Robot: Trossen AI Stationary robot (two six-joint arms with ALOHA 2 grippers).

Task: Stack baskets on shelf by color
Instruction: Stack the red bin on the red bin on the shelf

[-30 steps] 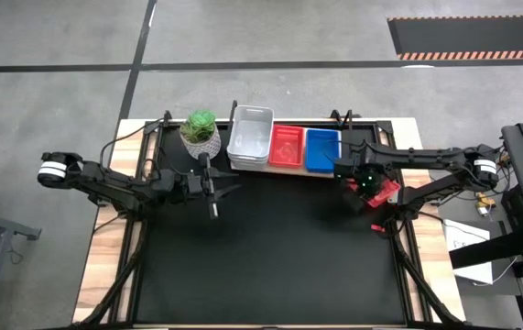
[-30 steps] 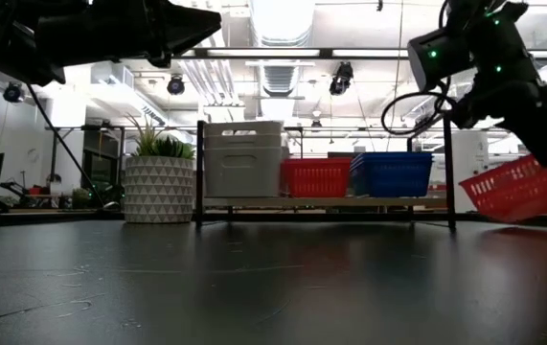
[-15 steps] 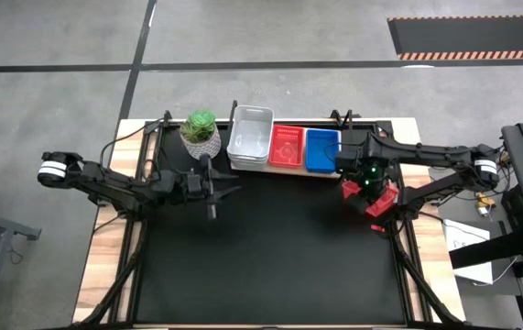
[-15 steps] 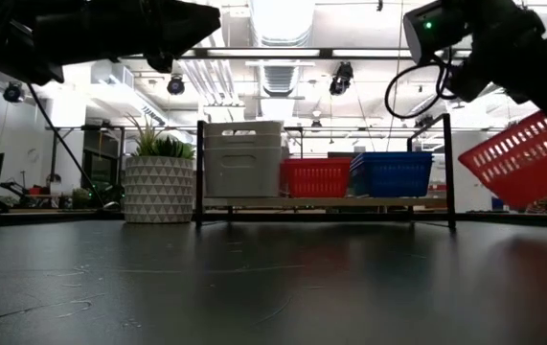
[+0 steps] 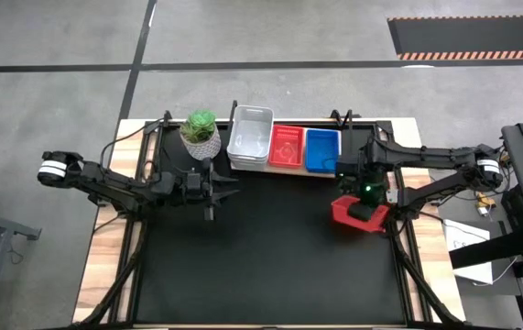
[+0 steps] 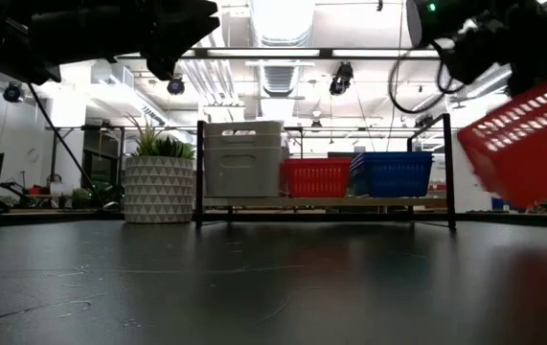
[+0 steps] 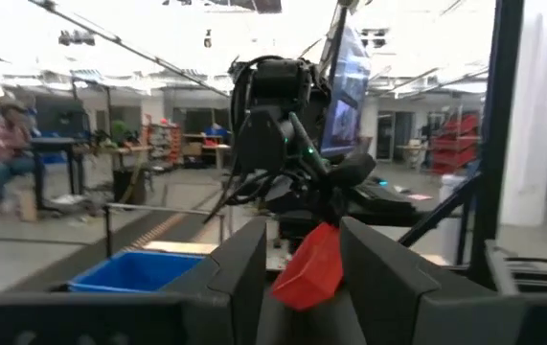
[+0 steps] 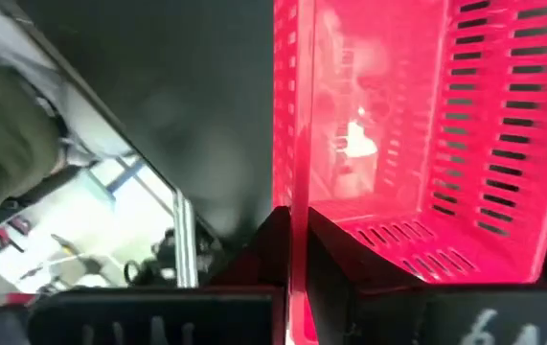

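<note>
On the shelf (image 6: 321, 202) at the table's far edge stand white-grey baskets (image 5: 249, 137), a red basket (image 5: 287, 147) and a blue basket (image 5: 322, 149), side by side. My right gripper (image 5: 364, 194) is shut on another red basket (image 5: 357, 213), which it holds in the air in front of the shelf's right end. In the low view this basket (image 6: 522, 144) hangs high at the right. My left gripper (image 5: 224, 186) hovers open in front of the plant pot, with nothing between its fingers. My right gripper pinches one side wall of the red basket at its rim (image 8: 290, 182), with one finger inside the basket and one outside. The fingers slant down from above. The basket is lifted clear of the table and tilted.
A white ribbed plant pot (image 5: 201, 131) with a green plant stands left of the shelf. The black tabletop (image 5: 270, 257) spreads in front of the shelf. The shelf's black frame posts (image 6: 446, 168) rise at its ends.
My right gripper has risen and rolled at the wrist, carrying the red basket up and toward the table's near-left. The basket has turned about and tipped. My left gripper has rolled about its own axis in place.
</note>
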